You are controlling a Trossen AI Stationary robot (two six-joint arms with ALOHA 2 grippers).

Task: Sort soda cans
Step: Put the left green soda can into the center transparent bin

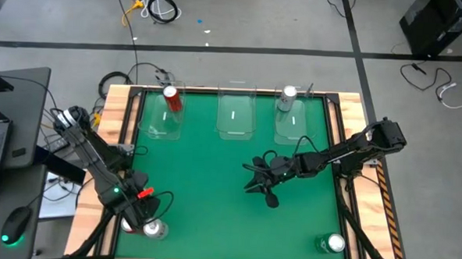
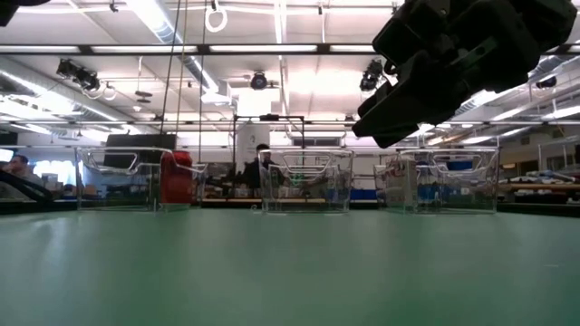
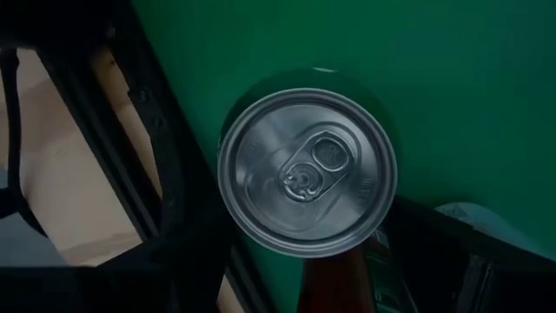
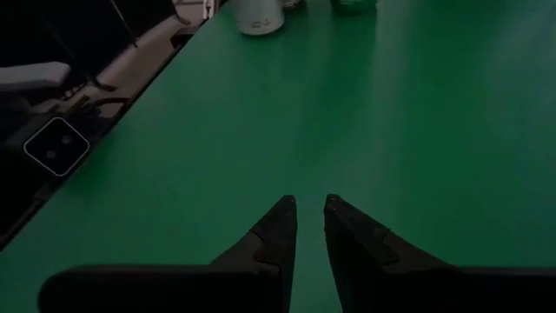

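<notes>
Hovering over a corner can
Left tool [image 1: 150, 222], state unclear, hangs above the can [image 3: 306, 169] to grasp; right tool [image 4: 309, 213] clenched, empty, mid-worktop.

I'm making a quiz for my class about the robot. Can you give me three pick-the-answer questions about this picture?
1. One red can is inside a bin. Which bin is it, seen from above?
A. the left bin
B. the middle bin
C. the right bin

2. How many clear bins stand along the far edge of the table?
A. two
B. three
C. five

3. What is the right pincer holding?
A. a red can
B. a green can
C. nothing

Answers:
1. A: the high view shows the red can standing in the left bin.
2. B: three clear bins stand in a row in both the high and low views.
3. C: the right pincer hangs over bare green table, its fingers close together with nothing between them.
</notes>
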